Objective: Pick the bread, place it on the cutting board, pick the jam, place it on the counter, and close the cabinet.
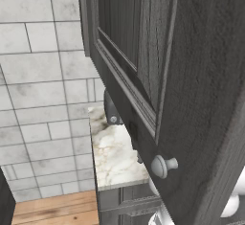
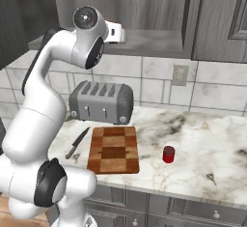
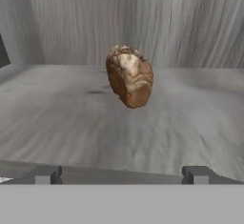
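Observation:
The bread (image 3: pixel 129 76), a small brown loaf piece with a pale patch, stands on the grey shelf inside the cabinet (image 2: pixel 144 42). My gripper (image 3: pixel 122 175) is open, and its two fingertips (image 3: pixel 47 174) are spread wide, short of the bread and not touching it. In the right base view my arm reaches up into the open cabinet. The cabinet door (image 1: pixel 191 75) with its round pale knob (image 1: pixel 163 165) swings out close to the left base camera. The checkered cutting board (image 2: pixel 114 149) lies bare on the marbled counter (image 2: pixel 202 144). Whether the small red jar (image 2: pixel 168 154) on the counter is the jam I cannot tell.
A grey toaster (image 2: pixel 101 103) stands behind the cutting board. A black-handled knife (image 2: pixel 77 143) lies to the board's left. A wall outlet (image 2: pixel 180 75) sits in the tiled backsplash. Another closed cabinet door (image 2: pixel 226 18) hangs at the right.

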Tool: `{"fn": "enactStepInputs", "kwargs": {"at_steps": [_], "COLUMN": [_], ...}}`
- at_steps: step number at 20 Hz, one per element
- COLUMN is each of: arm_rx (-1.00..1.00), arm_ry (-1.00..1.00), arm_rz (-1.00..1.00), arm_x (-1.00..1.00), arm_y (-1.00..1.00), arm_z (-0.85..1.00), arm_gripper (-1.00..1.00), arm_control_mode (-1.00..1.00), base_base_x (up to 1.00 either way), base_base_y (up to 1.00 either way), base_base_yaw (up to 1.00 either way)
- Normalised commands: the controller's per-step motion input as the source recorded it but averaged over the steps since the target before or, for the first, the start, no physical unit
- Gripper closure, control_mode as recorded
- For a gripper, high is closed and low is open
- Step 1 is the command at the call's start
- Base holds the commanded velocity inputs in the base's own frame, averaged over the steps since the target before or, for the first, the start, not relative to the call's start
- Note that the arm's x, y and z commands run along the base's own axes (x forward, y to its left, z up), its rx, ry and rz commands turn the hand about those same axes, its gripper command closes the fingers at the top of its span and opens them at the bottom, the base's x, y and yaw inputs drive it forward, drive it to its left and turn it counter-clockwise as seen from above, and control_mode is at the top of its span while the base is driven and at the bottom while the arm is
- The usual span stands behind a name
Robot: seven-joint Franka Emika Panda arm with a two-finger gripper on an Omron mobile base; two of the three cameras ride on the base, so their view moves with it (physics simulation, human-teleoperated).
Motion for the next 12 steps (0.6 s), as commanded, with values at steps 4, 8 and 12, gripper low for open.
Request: {"fn": "enactStepInputs", "kwargs": {"at_steps": [4, 8, 12], "arm_rx": [0.0, 0.0, 0.0], "arm_ry": [0.0, 0.0, 0.0], "arm_rz": [0.0, 0.0, 0.0], "arm_x": [0.38, 0.38, 0.44], "arm_y": [0.0, 0.0, 0.0], "arm_z": [0.0, 0.0, 0.0], "arm_gripper": [-1.0, -1.0, -1.0], "arm_control_mode": [-1.0, -1.0, -1.0], "base_base_x": [0.0, 0.0, 0.0], "base_base_y": [0.0, 0.0, 0.0], "base_base_yaw": [0.0, 0.0, 0.0]}}
